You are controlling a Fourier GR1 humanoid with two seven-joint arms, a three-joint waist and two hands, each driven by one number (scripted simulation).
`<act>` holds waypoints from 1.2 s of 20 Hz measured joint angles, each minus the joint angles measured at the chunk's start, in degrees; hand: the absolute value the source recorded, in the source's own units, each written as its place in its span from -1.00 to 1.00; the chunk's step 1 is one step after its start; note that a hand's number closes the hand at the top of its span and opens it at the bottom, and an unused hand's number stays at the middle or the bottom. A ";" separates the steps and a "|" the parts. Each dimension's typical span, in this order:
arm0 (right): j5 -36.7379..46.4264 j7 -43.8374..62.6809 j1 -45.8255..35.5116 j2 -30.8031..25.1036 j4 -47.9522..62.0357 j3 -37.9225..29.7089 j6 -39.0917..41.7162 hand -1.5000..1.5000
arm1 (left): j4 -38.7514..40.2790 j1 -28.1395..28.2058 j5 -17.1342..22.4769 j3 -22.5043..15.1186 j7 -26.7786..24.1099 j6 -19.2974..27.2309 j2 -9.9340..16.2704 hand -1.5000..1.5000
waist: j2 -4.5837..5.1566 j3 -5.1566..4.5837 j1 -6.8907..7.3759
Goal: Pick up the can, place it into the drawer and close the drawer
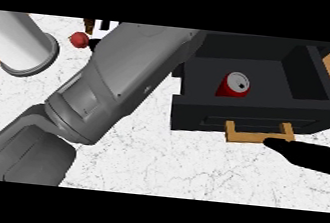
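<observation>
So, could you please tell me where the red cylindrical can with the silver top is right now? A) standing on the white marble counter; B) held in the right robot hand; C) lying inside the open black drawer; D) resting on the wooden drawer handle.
C: the red cylindrical can with the silver top lies inside the open black drawer, away from the right robot hand near the wooden handle.

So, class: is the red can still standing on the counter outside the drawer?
No, the red can lies inside the open black drawer, not on the white counter.
</observation>
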 measured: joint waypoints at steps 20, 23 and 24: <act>28.35 -11.16 -17.88 4.91 44.80 10.46 -18.51 -1.00 | 1.01 0.43 -1.78 1.61 -0.05 -3.52 2.85 -1.00 | -0.91 -0.06 4.41; 30.17 -12.58 -21.12 5.67 52.61 9.08 -22.92 -1.00 | -0.47 2.06 -2.53 1.32 0.65 -4.31 4.29 -1.00 | -1.09 -0.07 5.07; 30.76 -13.12 -22.35 5.85 55.11 8.59 -24.48 -1.00 | -0.84 2.27 -2.71 1.34 1.03 -4.62 4.98 -1.00 | -1.12 -0.11 5.16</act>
